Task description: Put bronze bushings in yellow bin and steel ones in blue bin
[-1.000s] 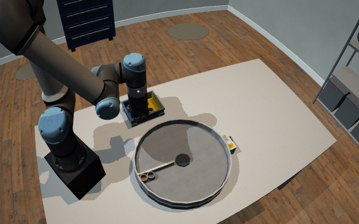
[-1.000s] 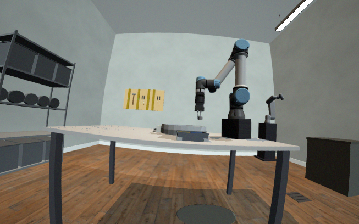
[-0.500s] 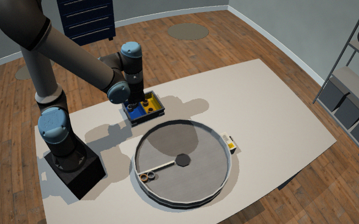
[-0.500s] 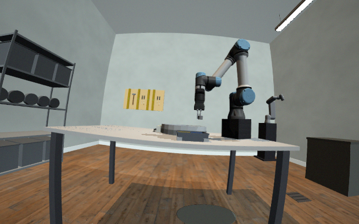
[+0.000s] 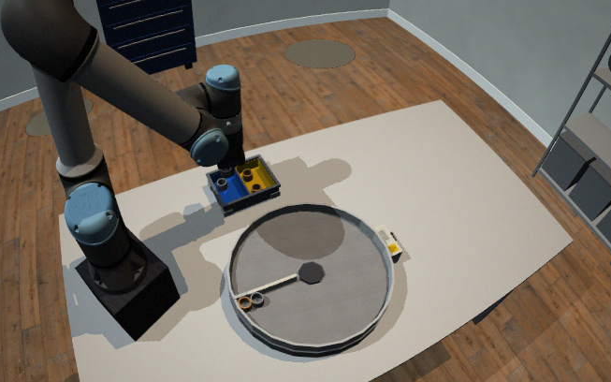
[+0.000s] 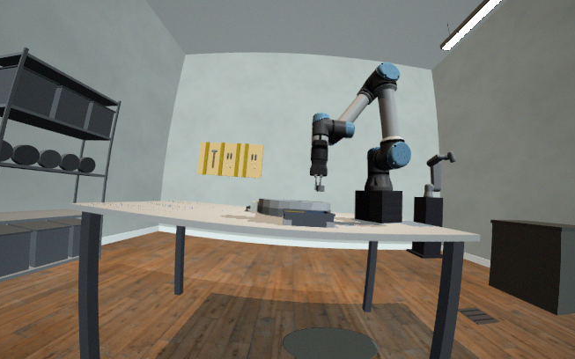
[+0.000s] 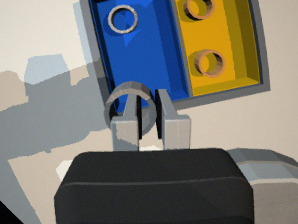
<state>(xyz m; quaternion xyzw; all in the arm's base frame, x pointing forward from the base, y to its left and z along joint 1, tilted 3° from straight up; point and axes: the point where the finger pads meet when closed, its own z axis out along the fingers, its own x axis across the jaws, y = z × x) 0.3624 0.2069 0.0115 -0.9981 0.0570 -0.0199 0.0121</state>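
Bushings sit in three places. The gripper [image 5: 225, 170] [image 6: 319, 183] [image 7: 148, 104] is squeezed shut on the wall of a gray steel bushing [image 6: 320, 188] [image 7: 113, 106], held up over the bottom left corner of the blue bin [image 5: 232, 193] [image 7: 145, 55] in the wrist view. Another gray ring [image 7: 110, 20] is in the blue bin, near the upper left of that view. Two bronze rings [image 5: 247, 178] [image 7: 222, 63] are in the yellow bin [image 5: 264, 176] [image 7: 235, 40], at the upper right. On the big round turntable [image 5: 345, 308] [image 6: 271, 206] [image 7: 272, 192], a bronze bushing [image 5: 244, 308] and a steel one [image 5: 256, 304] sit side by side, lower middle of the top view, near the pale bar [image 5: 274, 285].
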